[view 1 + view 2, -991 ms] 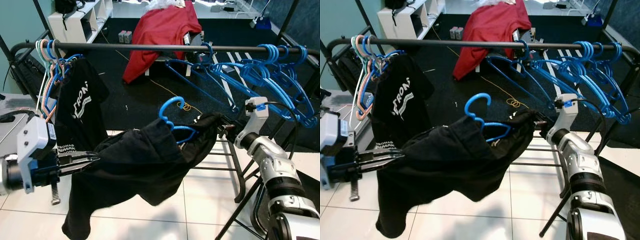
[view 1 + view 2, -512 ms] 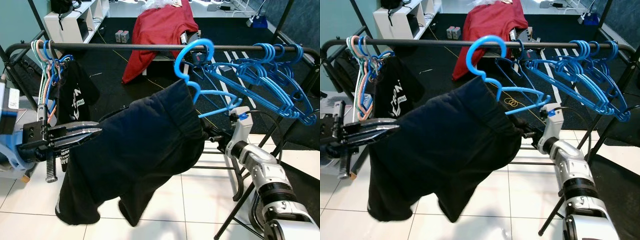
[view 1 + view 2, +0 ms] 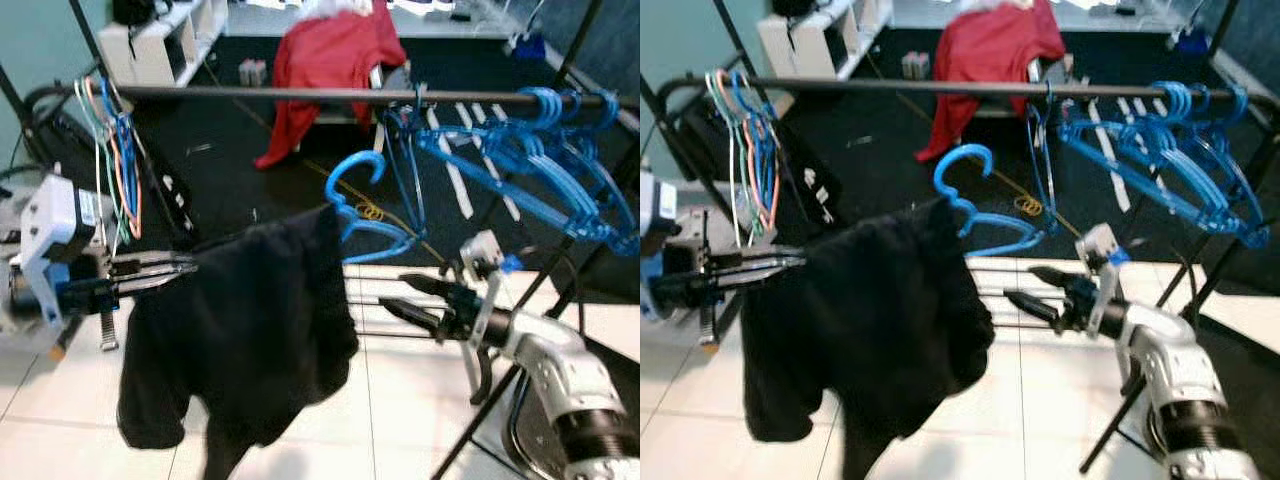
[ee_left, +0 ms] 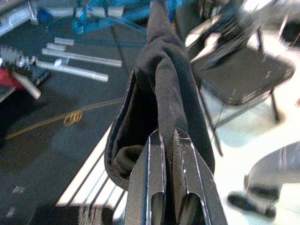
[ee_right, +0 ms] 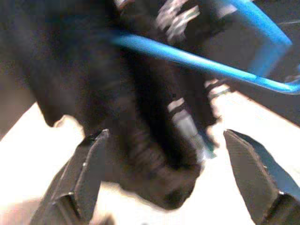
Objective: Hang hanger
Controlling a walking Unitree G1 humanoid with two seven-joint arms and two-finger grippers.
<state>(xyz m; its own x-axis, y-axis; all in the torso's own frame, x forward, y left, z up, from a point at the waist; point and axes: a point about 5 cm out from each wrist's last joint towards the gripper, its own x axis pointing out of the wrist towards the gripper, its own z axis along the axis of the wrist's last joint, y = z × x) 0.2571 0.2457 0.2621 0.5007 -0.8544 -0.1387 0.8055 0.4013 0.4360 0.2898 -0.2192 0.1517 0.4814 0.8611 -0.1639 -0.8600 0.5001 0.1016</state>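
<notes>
A blue hanger (image 3: 352, 190) carries a black garment (image 3: 250, 340), its hook sitting below the black rail (image 3: 300, 94) and off it. My left gripper (image 3: 185, 267) is shut on the garment's left edge and holds it up; in the left wrist view the cloth (image 4: 161, 84) is pinched between the fingers (image 4: 166, 136). My right gripper (image 3: 393, 293) stands open to the right of the garment, apart from it. In the blurred right wrist view it faces the dark cloth and a blue hanger bar (image 5: 197, 61), its gripper (image 5: 164, 136) spread wide.
Several blue hangers (image 3: 540, 160) crowd the rail's right half, and thin coloured hangers (image 3: 110, 150) hang at its left end. Behind the rack a red cloth (image 3: 330, 60) drapes over furniture beside a white shelf (image 3: 160, 35). A dark folding chair (image 4: 243, 75) stands nearby.
My right gripper has let go of the garment and drawn back open. The hanger has dropped from rail height, and the garment now hangs from the left gripper alone.
</notes>
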